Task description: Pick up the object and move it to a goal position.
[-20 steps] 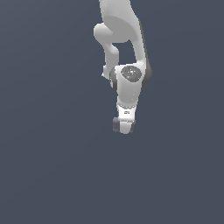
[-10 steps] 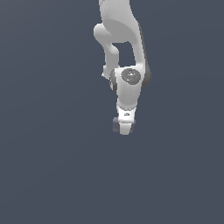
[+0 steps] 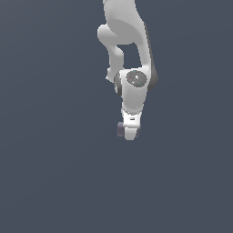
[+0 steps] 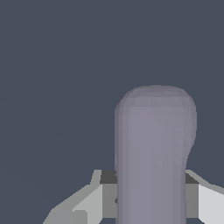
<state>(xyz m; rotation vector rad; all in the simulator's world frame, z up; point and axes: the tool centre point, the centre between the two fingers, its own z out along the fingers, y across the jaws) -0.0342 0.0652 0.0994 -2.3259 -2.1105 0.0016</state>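
Observation:
The object (image 3: pixel 120 129) is a small dull greyish-purple box with rounded corners. In the exterior view it shows at the tip of the white arm, on the exterior view's left side of my gripper (image 3: pixel 128 133). In the wrist view the object (image 4: pixel 153 144) fills the space between my two fingers (image 4: pixel 94 199), and their dark pads press on its two sides. My gripper (image 4: pixel 151 179) is shut on the object. The part of the box inside the hand is hidden. No goal marker shows in either view.
A plain dark grey-blue floor (image 3: pixel 54 182) lies all around. The white arm (image 3: pixel 132 86) reaches down from the upper edge of the exterior view. No other objects or edges show.
The arm and gripper have shifted only slightly, a little lower in the exterior view. The object stays between the fingers.

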